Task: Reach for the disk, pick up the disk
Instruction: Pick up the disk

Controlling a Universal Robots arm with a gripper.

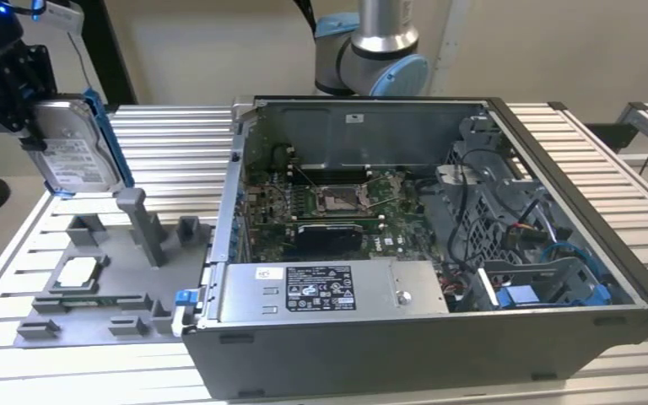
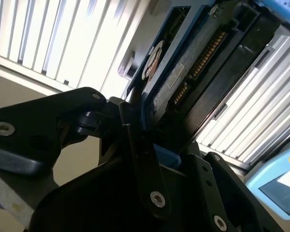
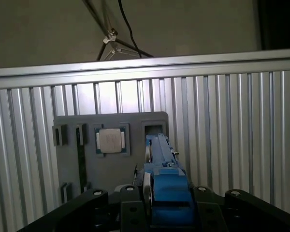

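My gripper (image 1: 18,93) is high at the exterior view's left and is shut on the disk (image 1: 77,150). The disk is a silver hard drive with a white label and a blue side rail (image 1: 108,139). It hangs upright in the air, above the grey fixture plate (image 1: 99,278) and touching nothing on it. In the second wrist view the disk (image 2: 183,63) runs out from between the black fingers (image 2: 130,130), its connector edge showing. The first wrist view shows the disk (image 3: 160,159) edge-on, blue rail uppermost, clamped in the gripper (image 3: 166,195).
The fixture plate (image 3: 111,169) carries upright posts (image 1: 142,224) and a small square silver chip (image 1: 77,272) (image 3: 111,140). An open computer case (image 1: 594,253) fills the exterior view's right. The arm's base (image 1: 369,51) stands behind it. Everything rests on a slatted metal table (image 1: 178,143).
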